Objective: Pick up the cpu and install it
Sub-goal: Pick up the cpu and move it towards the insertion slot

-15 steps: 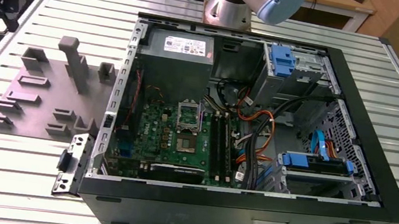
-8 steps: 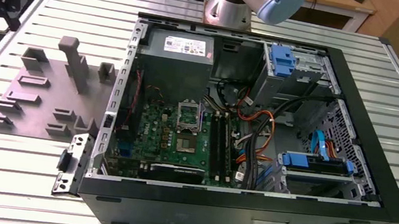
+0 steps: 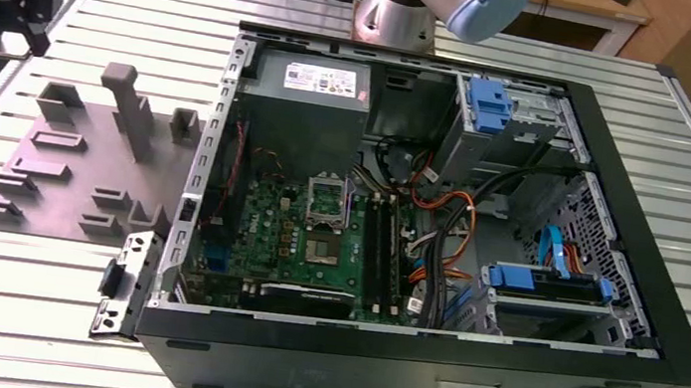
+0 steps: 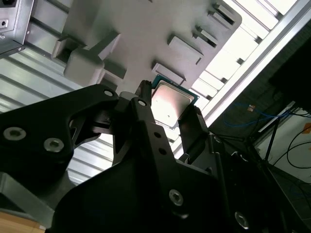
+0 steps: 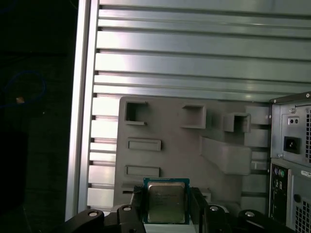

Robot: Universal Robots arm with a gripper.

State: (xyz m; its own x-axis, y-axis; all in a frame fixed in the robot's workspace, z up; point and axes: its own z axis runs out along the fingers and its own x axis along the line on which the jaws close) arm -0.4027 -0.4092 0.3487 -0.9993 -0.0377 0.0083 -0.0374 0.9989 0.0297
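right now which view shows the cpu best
The first wrist view: the cpu faces the camera nearly square-on, its metal top and green rim in sight between the hand's fingers. The second wrist view shows it tilted, under glare, one edge hidden behind the hand.

cpu (image 4: 171, 103) partly hidden behind jaws, arm (image 3: 404, 11) cut off by exterior view's top edge

Arm (image 3: 393, 15) is a plain silver-gray metal tube with a pale blue rounded joint cap (image 3: 489, 2). In the second wrist view the gripper (image 4: 170, 104) is pretty chunky, matte black, dotted with round silver screws (image 4: 53, 144). The fingers (image 4: 148, 131) have little holes.
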